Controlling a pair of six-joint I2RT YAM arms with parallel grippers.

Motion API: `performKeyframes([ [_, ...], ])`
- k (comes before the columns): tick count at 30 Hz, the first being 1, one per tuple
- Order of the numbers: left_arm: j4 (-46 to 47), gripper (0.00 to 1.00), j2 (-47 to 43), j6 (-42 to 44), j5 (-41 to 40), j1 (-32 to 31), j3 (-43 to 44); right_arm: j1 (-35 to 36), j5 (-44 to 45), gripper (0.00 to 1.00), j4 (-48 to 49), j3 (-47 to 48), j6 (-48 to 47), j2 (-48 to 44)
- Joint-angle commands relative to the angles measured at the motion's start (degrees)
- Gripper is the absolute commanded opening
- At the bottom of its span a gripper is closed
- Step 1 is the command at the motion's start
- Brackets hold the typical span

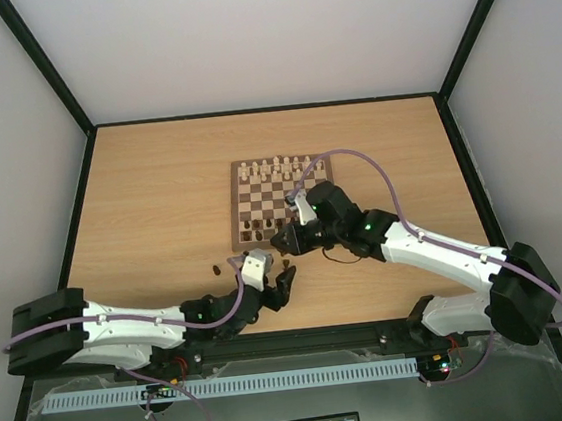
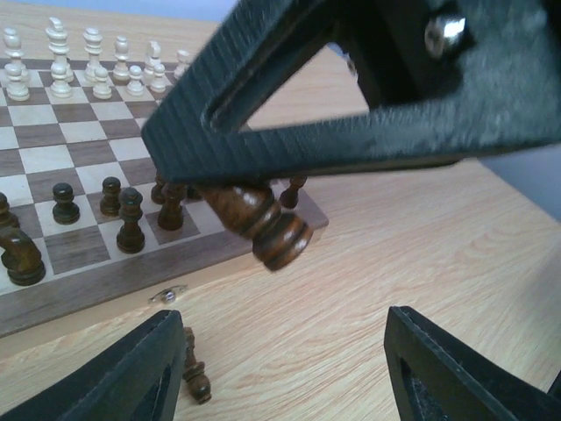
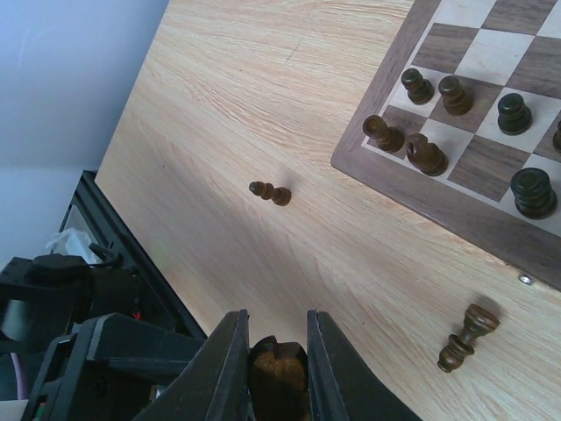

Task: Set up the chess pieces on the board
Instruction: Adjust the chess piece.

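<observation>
The dark chessman (image 3: 279, 379) in the right pincer (image 3: 279, 344) is cut off by the bottom edge. From the left wrist, that blurred pincer hides the board (image 2: 88, 288)'s right-hand squares.

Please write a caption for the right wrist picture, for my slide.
Right gripper shut on a dark piece above the table, two pieces lying loose beside the board.

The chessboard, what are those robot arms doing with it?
They are setting up the dark chess pieces. The right gripper is pinching one dark piece, tilted, high above the table in front of the chessboard. The left gripper is open and empty over the table in front of the board. The cream pieces stand along the far side, and several dark ones stand on the near rows. At least two loose dark pieces lie on the table.
</observation>
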Motion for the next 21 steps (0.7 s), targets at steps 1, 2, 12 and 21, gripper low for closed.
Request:
performKeyframes([
  [1, 7.6, 0.67, 0.8, -0.2, -3.4, 0.0, -0.4, -0.2, -2.0, 0.17, 2.0, -1.3, 1.0, 0.0],
  [2, 8.7, 0.68, 0.7, -0.1, -3.9, 0.0, -0.9, -0.2, -2.3, 0.17, 2.2, -1.5, 1.2, -0.1],
  [12, 14.1, 0.5, 6.2, -0.6, -3.4, 3.0, 0.0, -0.2, -4.3, 0.17, 3.9, -3.3, 2.0, -0.8],
  [21, 14.2, 0.23, 6.4, -0.4, -3.4, 3.8, -0.7, -0.2, -3.9, 0.17, 2.6, -3.1, 1.5, -2.6],
])
